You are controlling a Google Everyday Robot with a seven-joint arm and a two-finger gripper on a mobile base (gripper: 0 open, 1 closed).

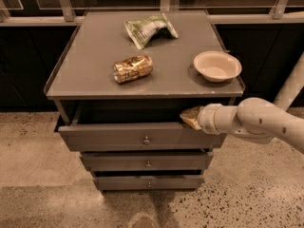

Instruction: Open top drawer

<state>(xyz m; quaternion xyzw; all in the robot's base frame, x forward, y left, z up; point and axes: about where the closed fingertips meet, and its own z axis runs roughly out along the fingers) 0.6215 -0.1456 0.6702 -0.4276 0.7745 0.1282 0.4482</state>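
Pincer (190,118) at top drawer (109,137) rim

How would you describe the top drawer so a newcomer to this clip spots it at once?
Find the grey cabinet with a bowl on top; three drawers stack down its front. The top drawer sits directly under the cabinet's top, with the gripper at its upper right edge. Unlike the two lower drawers, it is the widest and tallest and stands pulled out.
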